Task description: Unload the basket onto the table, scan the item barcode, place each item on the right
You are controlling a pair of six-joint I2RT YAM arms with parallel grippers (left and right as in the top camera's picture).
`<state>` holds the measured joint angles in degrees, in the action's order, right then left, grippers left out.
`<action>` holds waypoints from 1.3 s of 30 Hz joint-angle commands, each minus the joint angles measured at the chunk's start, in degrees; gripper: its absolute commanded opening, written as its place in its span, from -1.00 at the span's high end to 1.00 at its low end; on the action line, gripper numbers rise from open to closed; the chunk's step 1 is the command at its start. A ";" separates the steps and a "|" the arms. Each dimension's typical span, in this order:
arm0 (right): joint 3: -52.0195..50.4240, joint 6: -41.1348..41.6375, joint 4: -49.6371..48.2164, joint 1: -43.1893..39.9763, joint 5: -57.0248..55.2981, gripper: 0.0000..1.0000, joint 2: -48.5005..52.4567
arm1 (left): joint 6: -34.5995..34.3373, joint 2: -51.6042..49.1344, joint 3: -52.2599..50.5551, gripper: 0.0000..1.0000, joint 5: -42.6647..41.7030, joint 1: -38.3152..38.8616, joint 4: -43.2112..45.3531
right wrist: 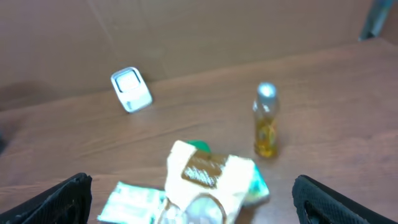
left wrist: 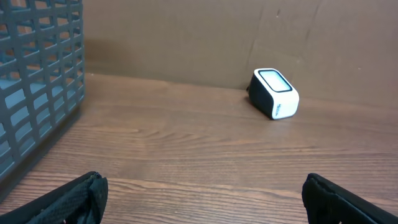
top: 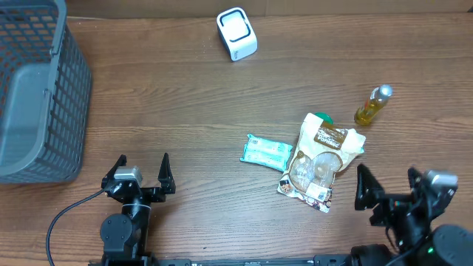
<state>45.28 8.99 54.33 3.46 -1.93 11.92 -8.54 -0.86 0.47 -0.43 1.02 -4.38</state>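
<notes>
A white barcode scanner [top: 236, 33] with a pale, dark-rimmed window stands at the far middle of the table, also seen as the scanner [left wrist: 275, 93] and the scanner [right wrist: 131, 89] from the wrists. Three items lie at the right: a teal packet [top: 267, 152], a cream and brown snack bag [top: 321, 159] and a small bottle of yellow liquid [top: 373, 106]. My left gripper [top: 143, 161] is open at the near left, with only bare wood between its fingers. My right gripper [top: 386, 176] is open at the near right, just short of the snack bag [right wrist: 205, 174].
A grey mesh basket [top: 37, 89] fills the far left corner, and its wall [left wrist: 37, 81] shows in the left wrist view. A green-topped thing [top: 323, 117] pokes out from under the snack bag. A brown wall backs the table.
</notes>
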 commanded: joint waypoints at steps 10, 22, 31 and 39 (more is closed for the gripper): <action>-18.05 -0.02 -20.68 -2.36 1.14 -1.00 -11.72 | 1.27 0.61 -0.20 -0.99 -0.46 -0.24 -0.09; -37.13 0.24 -71.82 -2.36 2.38 -1.00 -11.72 | 1.27 0.61 -0.20 -0.99 -0.46 -0.24 -0.09; -44.85 1.92 -67.34 -2.36 3.98 -1.00 -11.76 | 1.27 0.61 -0.20 -0.99 -0.46 -0.24 -0.07; -44.85 1.88 -49.77 -2.38 4.20 -1.00 -11.76 | 1.27 0.61 -0.20 -0.99 -0.46 -0.24 -0.07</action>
<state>1.04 10.52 2.57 1.48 1.76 0.64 -8.54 -0.86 0.47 -0.43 1.02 -4.40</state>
